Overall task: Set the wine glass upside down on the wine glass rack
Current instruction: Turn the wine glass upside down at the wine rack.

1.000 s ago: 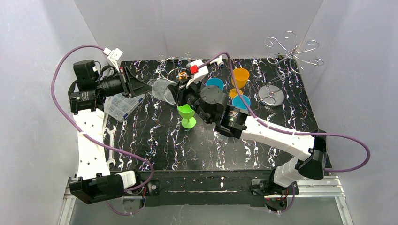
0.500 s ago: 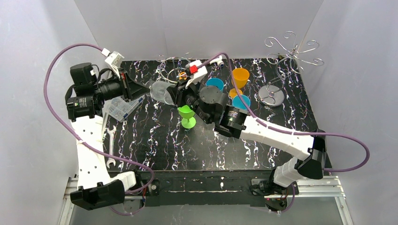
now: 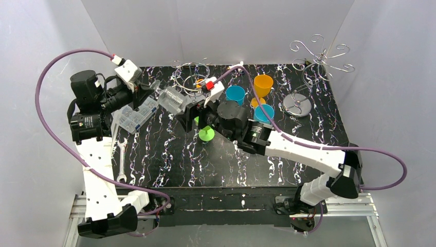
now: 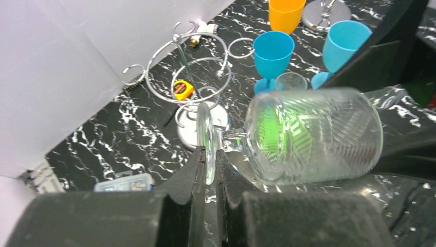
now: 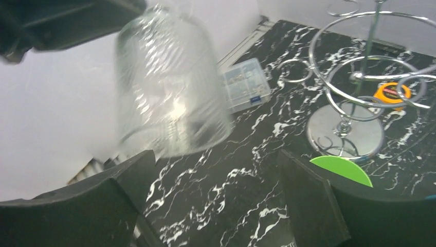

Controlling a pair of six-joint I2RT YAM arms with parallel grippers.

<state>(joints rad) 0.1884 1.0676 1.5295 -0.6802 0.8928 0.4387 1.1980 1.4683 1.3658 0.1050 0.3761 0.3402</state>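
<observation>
The right tool (image 5: 216, 175) has just let go, jaws wide beside the bowl, while the left tool (image 4: 208, 170) is clenched on the foot of the wine glass (image 4: 313, 136) (a handover, it seems). The glass hangs sideways over the surface (image 3: 226, 159), well apart from the wine glass rack (image 3: 297, 106).

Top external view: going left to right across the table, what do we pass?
Clear parts box → clear wine glass → far blue cup → orange cup → wine glass rack
</observation>
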